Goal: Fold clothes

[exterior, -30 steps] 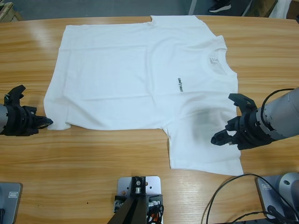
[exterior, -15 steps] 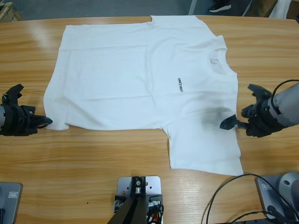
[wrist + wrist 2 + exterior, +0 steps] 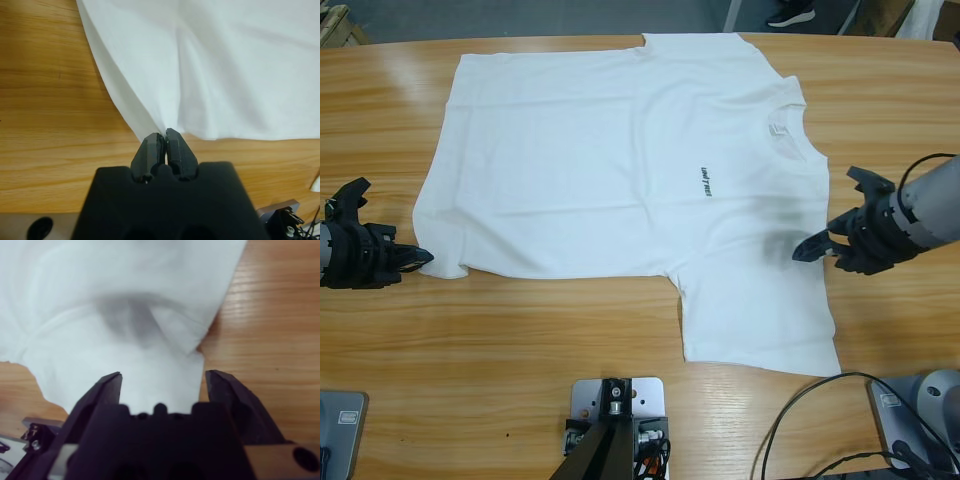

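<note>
Now, T-shirt [image 3: 620,160] flat (chest lettering [image 3: 706,180] unreadable).

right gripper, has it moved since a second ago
Yes. The right gripper has moved mostly toward the table's far edge and slightly right, its fingertip still over the T-shirt.

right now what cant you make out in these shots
- Chest lettering on the T-shirt: too small to read, high view.
- T-shirt corner in the left gripper: hidden between shut jaws, left wrist view.
- Cloth ahead of the right gripper: blurred, right wrist view.
</note>
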Action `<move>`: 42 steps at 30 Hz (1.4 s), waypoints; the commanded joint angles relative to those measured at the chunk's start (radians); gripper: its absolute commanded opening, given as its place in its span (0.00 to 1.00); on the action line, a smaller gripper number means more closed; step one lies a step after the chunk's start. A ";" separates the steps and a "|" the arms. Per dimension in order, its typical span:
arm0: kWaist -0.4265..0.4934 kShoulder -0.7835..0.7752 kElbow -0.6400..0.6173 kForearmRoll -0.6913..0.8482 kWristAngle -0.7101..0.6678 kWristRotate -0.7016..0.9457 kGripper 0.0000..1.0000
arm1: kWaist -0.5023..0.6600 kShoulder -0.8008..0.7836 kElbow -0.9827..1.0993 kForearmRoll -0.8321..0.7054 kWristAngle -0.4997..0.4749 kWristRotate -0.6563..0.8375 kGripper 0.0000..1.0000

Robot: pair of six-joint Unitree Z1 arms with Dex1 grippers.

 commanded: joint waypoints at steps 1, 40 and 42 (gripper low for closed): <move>0.011 -0.003 0.032 -0.013 -0.017 0.015 0.00 | -0.013 0.073 0.025 -0.037 0.022 -0.006 0.69; 0.011 -0.007 0.047 -0.040 -0.017 0.016 0.00 | -0.016 0.009 0.086 -0.098 0.014 -0.011 0.94; 0.011 -0.008 0.049 -0.040 -0.017 0.016 0.00 | -0.027 -0.026 0.118 -0.137 0.029 -0.010 0.91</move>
